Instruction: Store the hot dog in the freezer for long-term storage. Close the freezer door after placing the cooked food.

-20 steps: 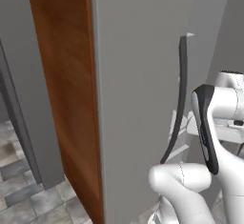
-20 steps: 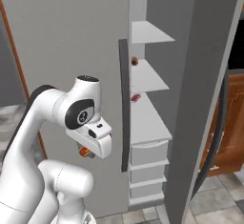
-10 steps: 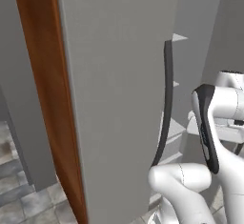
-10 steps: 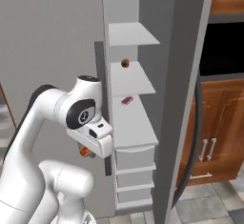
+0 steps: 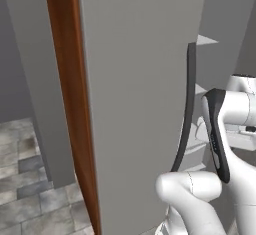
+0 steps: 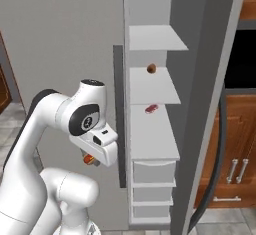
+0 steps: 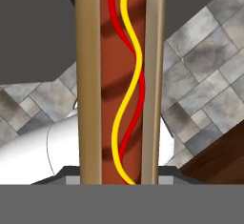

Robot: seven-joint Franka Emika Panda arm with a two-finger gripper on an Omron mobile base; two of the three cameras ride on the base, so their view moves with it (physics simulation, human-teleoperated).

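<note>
In the hand view the hot dog [image 7: 121, 85] stands lengthwise between my fingers: tan bun, red sausage, yellow squiggle. In the right base view my gripper [image 6: 90, 159] hangs under the hand, shut on the hot dog [image 6: 88, 159], low and left of the open freezer [image 6: 152, 144]. Its white shelves are in full sight. The freezer door [image 6: 207, 94] is swung wide open at the right, and its curved dark handle [image 6: 220, 149] faces away from the shelves.
The wider grey fridge door [image 5: 135, 89] is shut; its dark handle [image 6: 118, 114] runs between my hand and the freezer. A small brown item [image 6: 151, 68] and a red one [image 6: 151, 109] lie on shelves above white drawers [image 6: 154, 171]. Wooden cabinets [image 6: 240, 149] stand at right.
The whole picture has shifted in both base views, so the base has moved in front of the fridge. The arm keeps its pose and still holds the hot dog.
</note>
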